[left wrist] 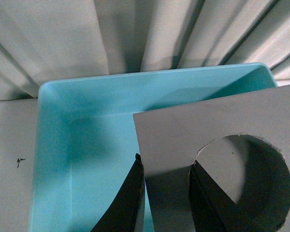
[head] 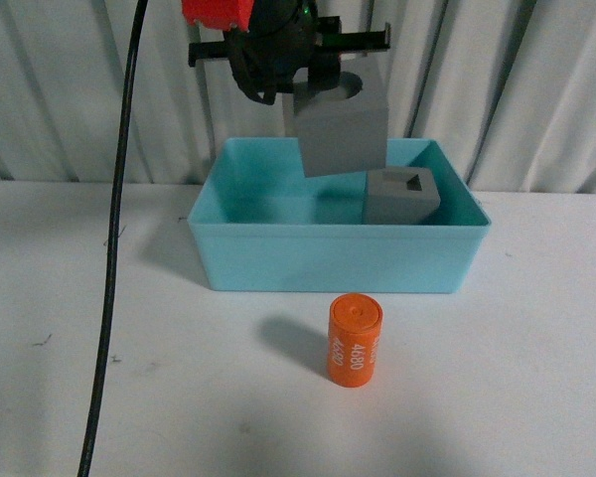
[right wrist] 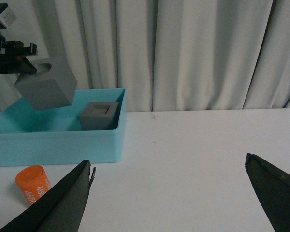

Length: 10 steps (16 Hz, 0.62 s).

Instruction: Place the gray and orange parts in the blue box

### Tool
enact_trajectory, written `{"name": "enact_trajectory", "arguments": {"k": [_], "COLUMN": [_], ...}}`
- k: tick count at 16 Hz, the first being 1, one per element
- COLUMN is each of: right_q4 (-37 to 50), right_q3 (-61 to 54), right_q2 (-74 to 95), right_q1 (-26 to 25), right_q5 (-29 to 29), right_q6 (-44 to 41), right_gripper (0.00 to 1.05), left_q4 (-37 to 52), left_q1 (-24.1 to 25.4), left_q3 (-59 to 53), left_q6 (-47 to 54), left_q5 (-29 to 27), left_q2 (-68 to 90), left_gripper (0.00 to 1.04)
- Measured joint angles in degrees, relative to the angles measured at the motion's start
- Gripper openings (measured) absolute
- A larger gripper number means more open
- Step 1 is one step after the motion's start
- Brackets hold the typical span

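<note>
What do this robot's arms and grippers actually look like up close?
Each gripper has two flat, dark wedge-shaped fingers, seen on the left gripper and the right gripper. The left one has a black body with a crossbar, a red block on top, and a black cable hangs near it.

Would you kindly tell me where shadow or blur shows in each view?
Front view: even light, orange cylinder throws soft shadow leftward. Left wrist view: shadow inside blue box beside held gray cube. Right wrist view: right gripper fingers dark, not blurred.
</note>
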Motion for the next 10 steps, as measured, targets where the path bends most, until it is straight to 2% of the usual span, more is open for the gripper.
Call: {"name": "enact_trajectory", "arguments": {"k": [10], "right_q4": [0.0], "right_q3": [0.0], "right_q2": [0.0], "right_q1": [0.0], "right_q5": [0.0], "right_q6": [0.0], "right_gripper": [0.98], "left_q4": [7.0], "left_q1": [4.5], "left_q3": [-0.9], "left_q6": [8.7], "left_q5": [-0.7], "left_q2": [7.0], "left_gripper": [0.21]}}
